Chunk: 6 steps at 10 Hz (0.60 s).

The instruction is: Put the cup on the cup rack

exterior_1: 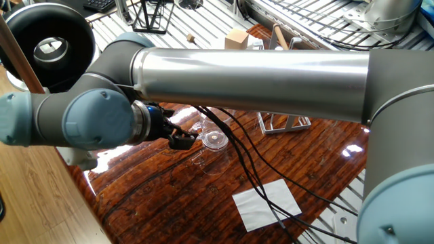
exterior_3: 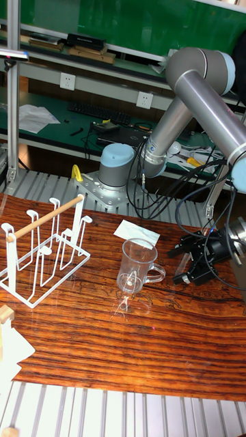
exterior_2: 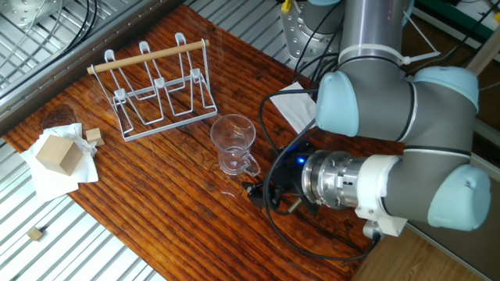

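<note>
The cup (exterior_3: 137, 265) is a clear glass with a side handle, standing upright on the wooden table; it also shows as the cup (exterior_2: 233, 144) and the cup (exterior_1: 214, 139). Its handle points toward my gripper (exterior_3: 179, 265), which hovers low just to its right, open, with nothing between the fingers. That same gripper (exterior_2: 256, 190) sits just beside the cup's handle, and the gripper (exterior_1: 183, 139) is left of the cup. The cup rack (exterior_2: 156, 90), white-grey wire with a wooden rod, stands apart at the cup rack (exterior_3: 41, 249); the arm partly hides the cup rack (exterior_1: 285, 122).
A wooden block on crumpled white paper (exterior_2: 58, 152) lies by the table's left end, with small wooden cubes near it. A white paper square (exterior_1: 266, 203) lies flat behind the arm. A black wire stand (exterior_1: 150, 17) and a black ring-shaped object (exterior_1: 47, 41) sit off the table.
</note>
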Available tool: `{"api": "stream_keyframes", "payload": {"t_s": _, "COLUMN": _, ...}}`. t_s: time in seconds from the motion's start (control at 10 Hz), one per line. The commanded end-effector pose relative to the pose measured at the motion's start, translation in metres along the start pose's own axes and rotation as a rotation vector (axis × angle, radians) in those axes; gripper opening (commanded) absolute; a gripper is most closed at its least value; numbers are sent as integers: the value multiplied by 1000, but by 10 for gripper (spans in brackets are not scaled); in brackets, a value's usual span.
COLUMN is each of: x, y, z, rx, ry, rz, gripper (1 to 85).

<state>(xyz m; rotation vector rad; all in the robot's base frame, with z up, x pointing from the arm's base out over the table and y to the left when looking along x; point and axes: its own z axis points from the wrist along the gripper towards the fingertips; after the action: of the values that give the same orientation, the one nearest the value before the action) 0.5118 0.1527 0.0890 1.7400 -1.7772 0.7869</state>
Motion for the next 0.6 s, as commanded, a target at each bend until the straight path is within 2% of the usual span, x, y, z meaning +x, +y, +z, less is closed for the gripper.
{"api": "stream_keyframes", "payload": {"t_s": 0.0, "x": -6, "y": 6, "z": 8, "rx": -22, "ry": -44, "rz": 36, "gripper": 753}}
{"api": "stream_keyframes", "payload": {"t_s": 0.3, "x": -3, "y": 5, "z": 9, "rx": -20, "ry": -31, "rz": 43, "gripper": 740}}
{"api": "stream_keyframes", "payload": {"t_s": 0.5, "x": -4, "y": 7, "z": 10, "rx": -24, "ry": -38, "rz": 56, "gripper": 743}}
